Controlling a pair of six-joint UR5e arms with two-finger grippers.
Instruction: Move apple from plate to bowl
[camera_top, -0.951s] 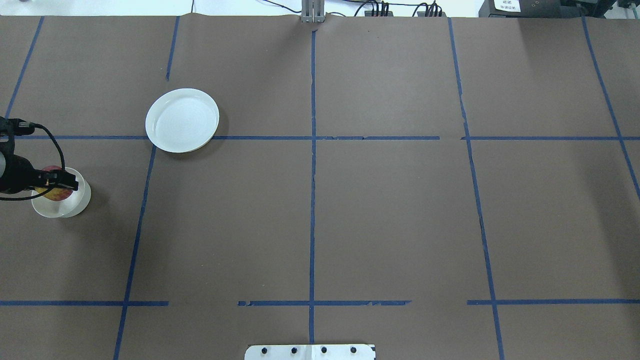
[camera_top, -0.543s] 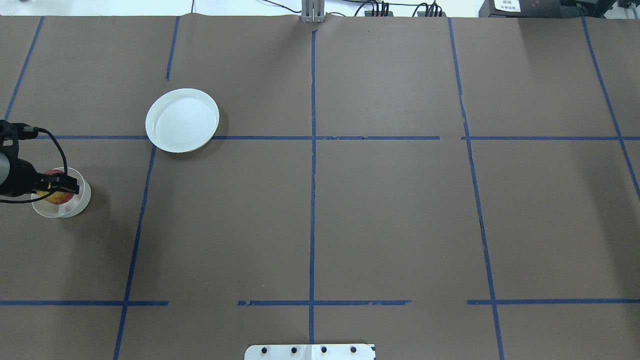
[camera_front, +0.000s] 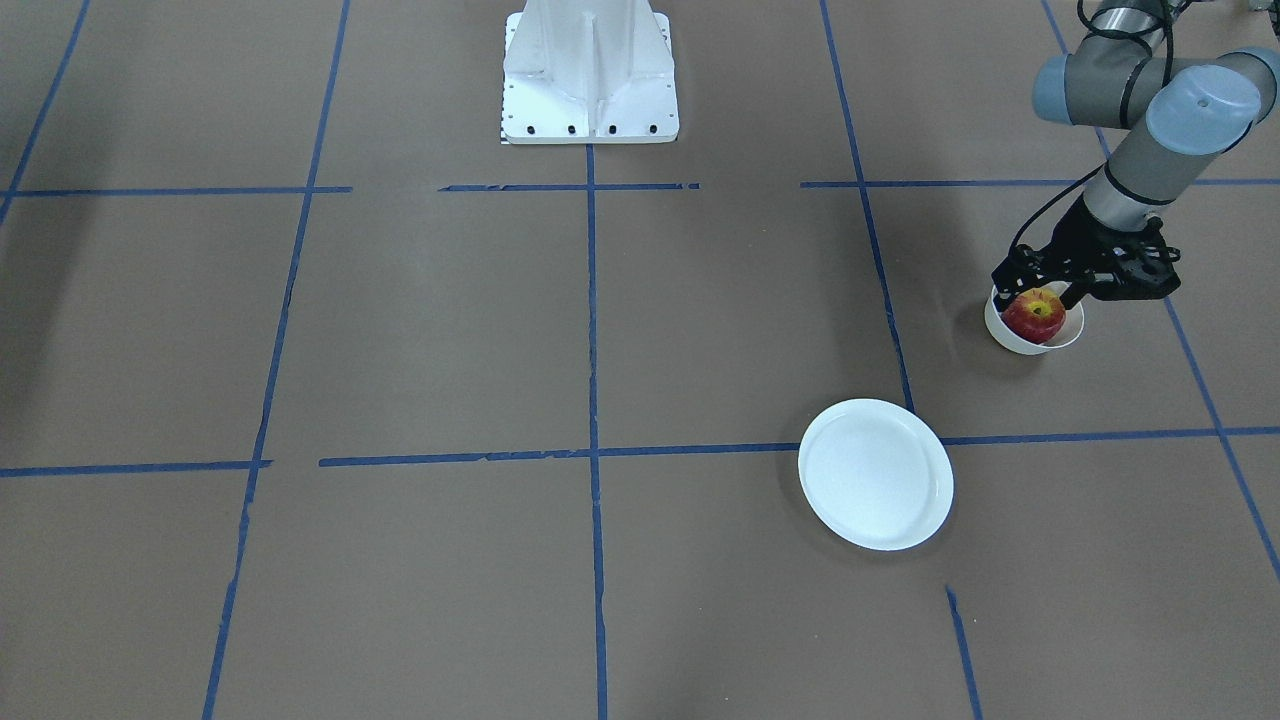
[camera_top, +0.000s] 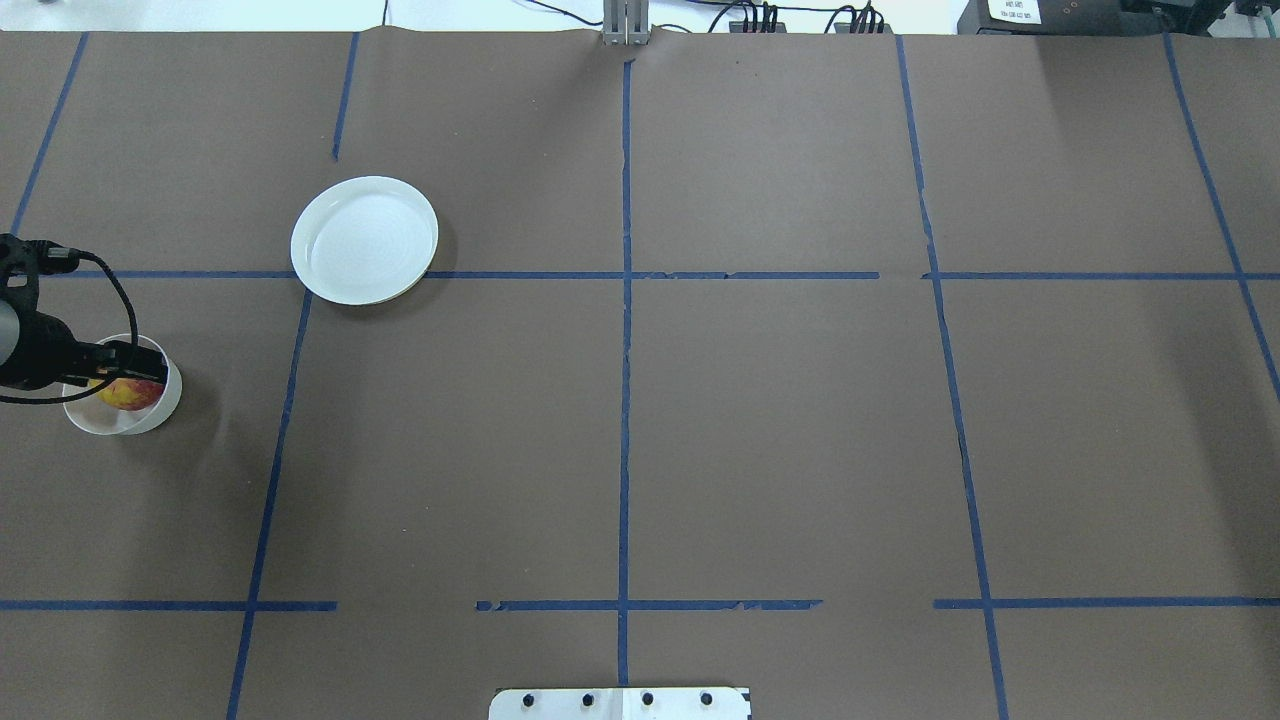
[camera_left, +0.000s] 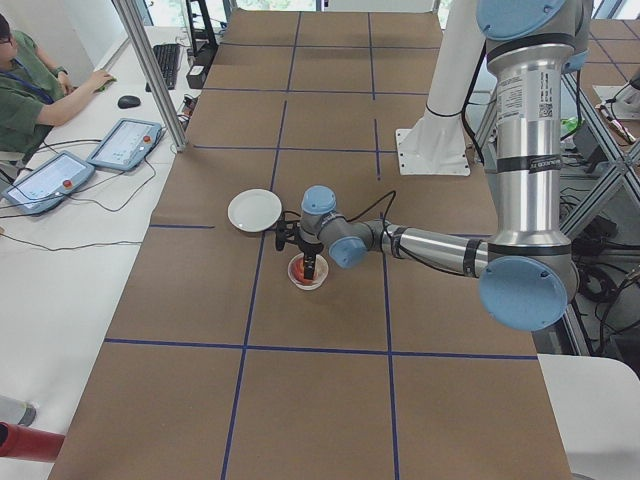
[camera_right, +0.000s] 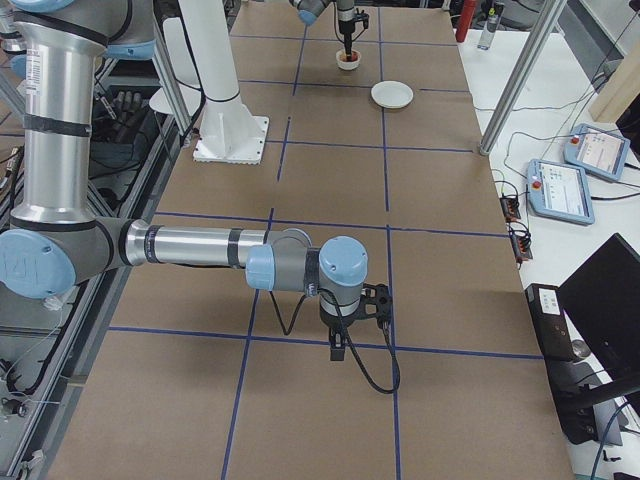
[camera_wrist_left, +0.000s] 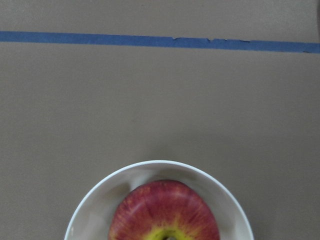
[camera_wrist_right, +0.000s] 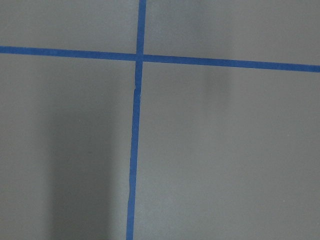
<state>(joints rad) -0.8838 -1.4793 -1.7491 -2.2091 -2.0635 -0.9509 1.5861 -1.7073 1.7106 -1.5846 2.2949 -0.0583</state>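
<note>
The red apple (camera_front: 1035, 313) with its yellow stem patch sits in the small white bowl (camera_front: 1000, 330) well in from the table's edges on my left side. My left gripper (camera_front: 1042, 285) hangs just above the bowl. It is open, with one finger on each side of the apple's top. In the overhead view the apple (camera_top: 132, 396) shows below the fingers, inside the bowl (camera_top: 110, 422). The left wrist view shows the apple (camera_wrist_left: 162, 212) in the bowl (camera_wrist_left: 95, 205). The white plate (camera_front: 875, 487) has nothing on it. My right gripper (camera_right: 340, 345) hovers over bare table far away; I cannot tell its state.
The white robot base (camera_front: 590, 70) stands at the table's middle on the robot side. Blue tape lines cross the brown table cover. In the exterior left view, a seated person (camera_left: 30, 95) and tablets (camera_left: 125, 143) are at a side desk.
My left gripper has shifted a little over the bowl. More of the apple now shows clear of its fingers, lying in the bowl. The plate has not moved.
</note>
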